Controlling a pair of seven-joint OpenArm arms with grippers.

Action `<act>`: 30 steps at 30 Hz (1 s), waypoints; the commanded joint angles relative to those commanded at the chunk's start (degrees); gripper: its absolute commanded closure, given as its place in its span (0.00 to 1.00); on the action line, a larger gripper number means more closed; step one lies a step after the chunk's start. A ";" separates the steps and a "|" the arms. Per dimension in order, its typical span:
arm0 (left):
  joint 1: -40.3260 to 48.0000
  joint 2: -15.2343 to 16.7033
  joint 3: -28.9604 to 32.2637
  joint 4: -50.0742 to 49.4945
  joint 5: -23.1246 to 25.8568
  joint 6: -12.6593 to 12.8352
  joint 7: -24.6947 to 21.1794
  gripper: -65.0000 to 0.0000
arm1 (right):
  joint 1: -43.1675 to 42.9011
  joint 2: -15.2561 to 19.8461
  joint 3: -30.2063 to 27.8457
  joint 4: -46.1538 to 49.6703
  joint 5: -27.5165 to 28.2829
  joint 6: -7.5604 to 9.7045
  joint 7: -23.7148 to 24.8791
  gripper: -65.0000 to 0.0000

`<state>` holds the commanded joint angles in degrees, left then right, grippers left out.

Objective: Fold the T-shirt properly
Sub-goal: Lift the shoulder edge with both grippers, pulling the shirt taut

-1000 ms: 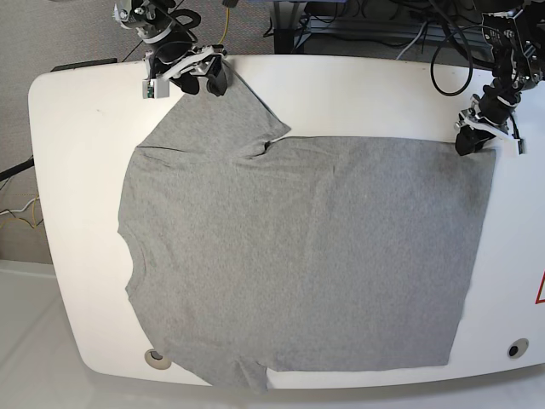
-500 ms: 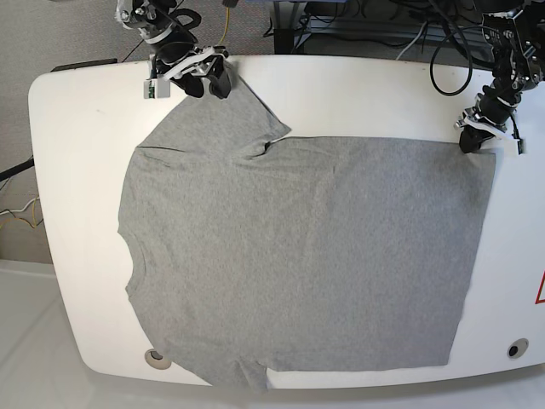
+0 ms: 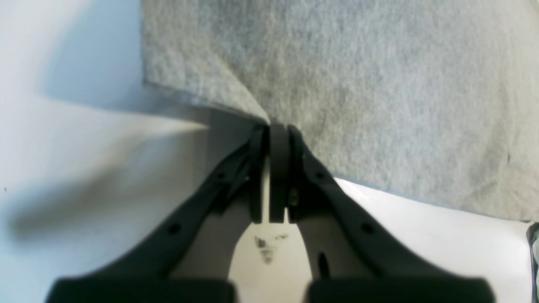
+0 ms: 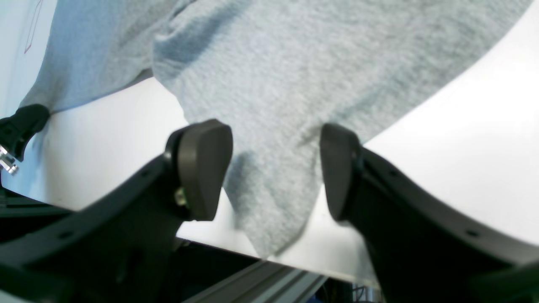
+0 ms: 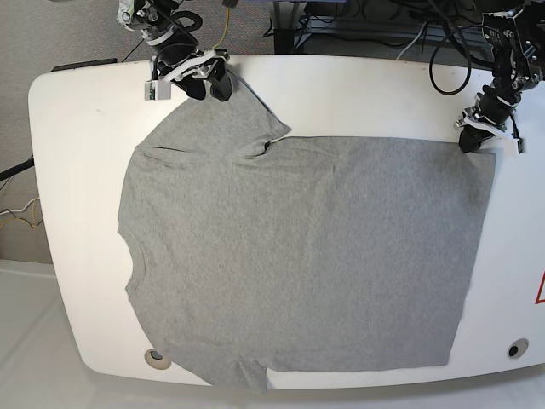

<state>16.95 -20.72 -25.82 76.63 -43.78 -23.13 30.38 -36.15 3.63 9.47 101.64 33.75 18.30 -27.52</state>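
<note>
one grey t-shirt point(image 5: 298, 239) lies spread over one white table point(image 5: 77, 213), in front of two pincers. the left wrist view shows what the base view is too coarse for: the left pincer point(image 3: 269, 130) has its tips pressed together on the shirt's edge, with a loose corner sticking out past them and a shadow under it. the right wrist view shows the right pincer point(image 4: 276, 168) spread, its two black fingers point(image 4: 202, 168) over a sleeve whose tip reaches between and past them; whether either finger touches cloth i cannot tell. only the base view takes in the whole shirt, most of it well away from both pincers, and two round holes point(image 5: 518, 348) near the table's far corners from them.
</note>
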 joint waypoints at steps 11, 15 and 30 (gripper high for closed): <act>-0.43 0.05 0.02 -0.46 0.11 0.27 1.05 0.56 | 0.61 -0.01 0.33 0.09 0.37 -0.01 1.05 0.43; -0.77 0.15 0.04 -0.35 0.31 0.26 1.15 0.63 | 0.56 -0.02 0.40 0.33 0.69 0.25 1.64 0.42; -2.00 0.22 -0.19 -0.73 0.16 -0.03 1.98 0.82 | 0.76 -0.02 0.39 0.21 1.65 0.83 1.78 0.41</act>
<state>14.95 -20.50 -26.01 75.90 -43.61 -23.15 32.36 -35.39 3.60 9.86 101.85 35.40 19.13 -25.75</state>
